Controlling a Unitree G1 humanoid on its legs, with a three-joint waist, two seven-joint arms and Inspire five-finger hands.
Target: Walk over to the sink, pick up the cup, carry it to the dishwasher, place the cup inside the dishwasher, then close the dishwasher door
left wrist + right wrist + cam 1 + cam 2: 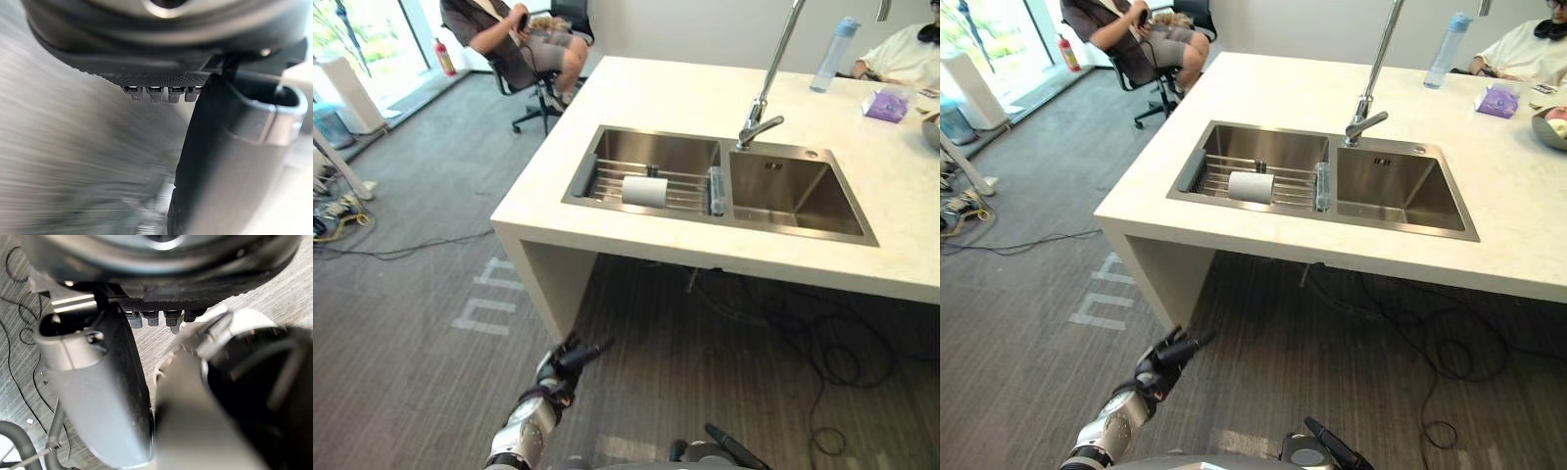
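The white cup (pixel 644 190) is seen lying on its side on the wire rack (pixel 605 182) in the left basin of the sink (pixel 785 192), while the left hand (pixel 565 364) and right hand (pixel 102 382) are held low over the floor (pixel 411 333), fingers relaxed, nothing grasped.

A blue bottle (pixel 833 54) and purple box (pixel 886 104) stand on the counter (pixel 656 98).

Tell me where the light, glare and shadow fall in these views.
Left eye view: daylight comes through the window, the counter is brightly lit and shades the floor beneath it. Right eye view: the steel sink shows a soft sheen; the white cup lying in it has no harsh glare. Right wrist view: light falls unevenly on the right hand.
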